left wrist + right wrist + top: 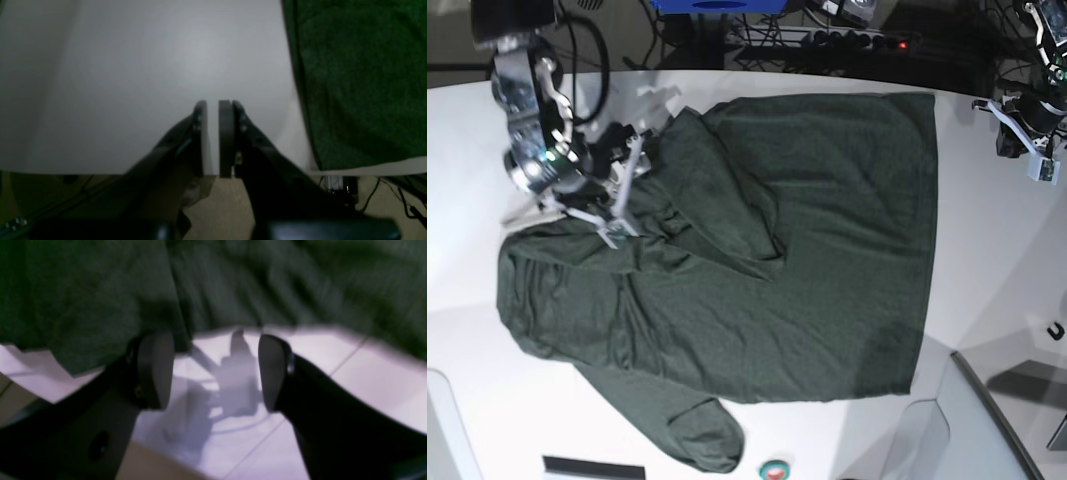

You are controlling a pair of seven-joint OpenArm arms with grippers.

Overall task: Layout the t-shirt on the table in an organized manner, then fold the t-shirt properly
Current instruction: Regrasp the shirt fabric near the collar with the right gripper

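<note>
The t-shirt [807,260] lies spread on the table [987,240], upper sleeve folded inward; the right gripper [216,371] stands released beside the fabric edge, holding nothing, while the left gripper [213,136] idles nearly clenched and empty, clear of the cloth

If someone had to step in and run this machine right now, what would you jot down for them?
Right gripper: open, empty, just off the t-shirt's edge near the collar.
Left gripper: nearly shut, a thin gap, holding nothing, over bare table beside the shirt.
Shirt: spread on the table, mostly flat. One upper part lies doubled over onto the body; one sleeve sticks out toward the near edge.
Done: rough spreading.
Left: open out the doubled part, smooth the wrinkles, then do the folding.
</note>
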